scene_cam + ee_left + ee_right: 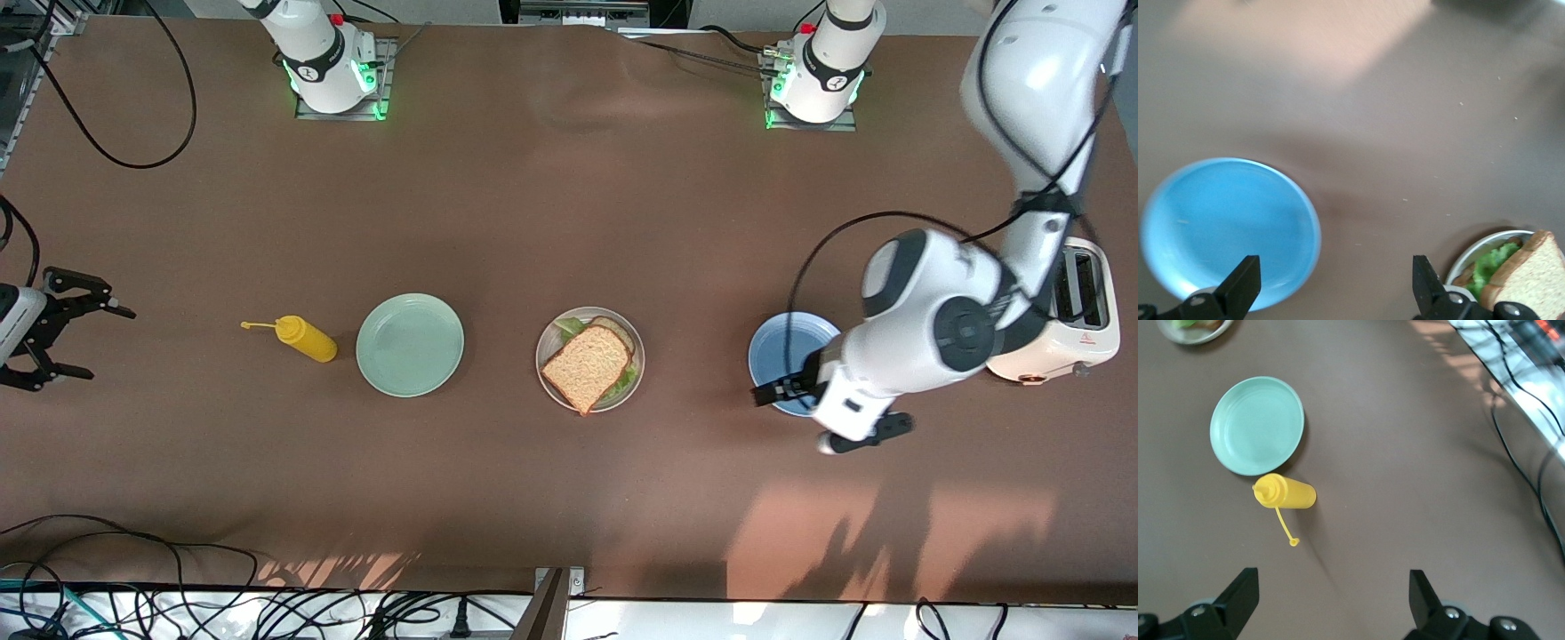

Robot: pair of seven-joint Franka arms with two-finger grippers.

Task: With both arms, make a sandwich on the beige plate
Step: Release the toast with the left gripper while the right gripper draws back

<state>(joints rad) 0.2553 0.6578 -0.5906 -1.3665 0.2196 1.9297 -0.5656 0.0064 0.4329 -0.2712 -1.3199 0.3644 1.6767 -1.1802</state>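
Note:
The sandwich (pixel 587 364), brown toast over green lettuce over a second slice, lies on the beige plate (pixel 541 351) at the table's middle. It also shows in the left wrist view (pixel 1528 273) on that plate (pixel 1475 245). My left gripper (pixel 781 391) hangs open and empty over the blue plate's edge on the sandwich's side; in its wrist view (pixel 1331 293) the jaws stand wide apart. My right gripper (pixel 111 344) is open and empty at the right arm's end of the table, with bare table between its jaws in its wrist view (pixel 1331 603).
A blue plate (pixel 782 342) lies under the left hand. A mint green plate (pixel 409 345) and a lying yellow squeeze bottle (pixel 307 339) are toward the right arm's end. A white toaster (pixel 1071 320) stands at the left arm's end. Cables run along the near edge.

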